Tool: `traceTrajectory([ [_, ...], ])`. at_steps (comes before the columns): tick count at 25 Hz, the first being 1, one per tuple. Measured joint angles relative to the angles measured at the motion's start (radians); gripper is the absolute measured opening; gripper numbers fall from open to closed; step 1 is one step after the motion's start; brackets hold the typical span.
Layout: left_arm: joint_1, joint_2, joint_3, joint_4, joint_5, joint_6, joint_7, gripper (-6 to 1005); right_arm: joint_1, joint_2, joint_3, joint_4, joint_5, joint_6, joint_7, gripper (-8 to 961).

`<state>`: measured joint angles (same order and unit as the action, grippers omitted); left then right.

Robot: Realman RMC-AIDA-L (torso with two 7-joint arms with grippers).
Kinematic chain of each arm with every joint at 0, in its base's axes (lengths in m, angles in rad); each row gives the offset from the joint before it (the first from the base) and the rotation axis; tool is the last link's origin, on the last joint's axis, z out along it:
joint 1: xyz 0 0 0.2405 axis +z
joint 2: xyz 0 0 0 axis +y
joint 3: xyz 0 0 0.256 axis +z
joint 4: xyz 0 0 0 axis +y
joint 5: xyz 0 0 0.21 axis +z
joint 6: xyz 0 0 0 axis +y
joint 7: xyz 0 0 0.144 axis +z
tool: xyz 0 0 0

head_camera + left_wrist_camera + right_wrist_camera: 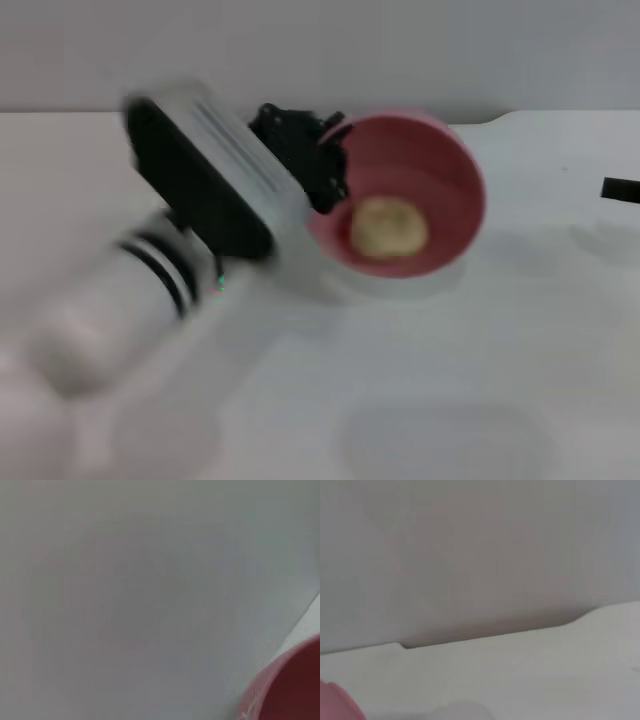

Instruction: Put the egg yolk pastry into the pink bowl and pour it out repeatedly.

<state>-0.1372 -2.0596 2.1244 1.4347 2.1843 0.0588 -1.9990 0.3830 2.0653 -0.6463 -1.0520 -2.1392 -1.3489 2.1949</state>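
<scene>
The pink bowl (420, 170) is held up off the white table and tilted, its hollow turned toward me. The egg yolk pastry (388, 226), a pale beige lump, lies inside it against the lower wall. My left gripper (325, 180) is shut on the bowl's left rim. A slice of the bowl's rim also shows in the left wrist view (295, 685) and in the right wrist view (335, 702). Only a dark tip of my right gripper (622, 189) shows at the right edge of the head view.
The white table (450, 380) runs back to a grey wall (400, 50). The bowl's shadow lies on the table below it. My left arm (150, 290) reaches in from the lower left.
</scene>
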Motion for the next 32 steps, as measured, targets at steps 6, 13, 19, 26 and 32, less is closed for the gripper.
traceTrajectory([
  [6,-0.060,-0.004,0.293,-0.225,0.110,-0.490,0.153,-2,-0.009,-0.001,0.026,0.033,0.009,0.000,-0.006,519],
  [13,-0.215,-0.018,0.476,-0.494,0.219,-0.802,0.249,-1,0.000,0.001,0.017,0.046,0.034,-0.001,-0.007,532],
  [19,-0.244,-0.019,0.528,-0.548,0.210,-0.969,0.283,-1,-0.003,0.001,0.017,0.082,0.104,-0.002,-0.042,543],
  [26,-0.239,-0.019,0.527,-0.616,0.210,-1.061,0.371,-2,0.000,0.001,0.006,0.090,0.113,-0.039,-0.073,555],
  [32,-0.232,-0.019,0.538,-0.632,0.212,-1.140,0.386,-2,0.008,0.006,0.006,0.092,0.113,-0.038,-0.073,566],
])
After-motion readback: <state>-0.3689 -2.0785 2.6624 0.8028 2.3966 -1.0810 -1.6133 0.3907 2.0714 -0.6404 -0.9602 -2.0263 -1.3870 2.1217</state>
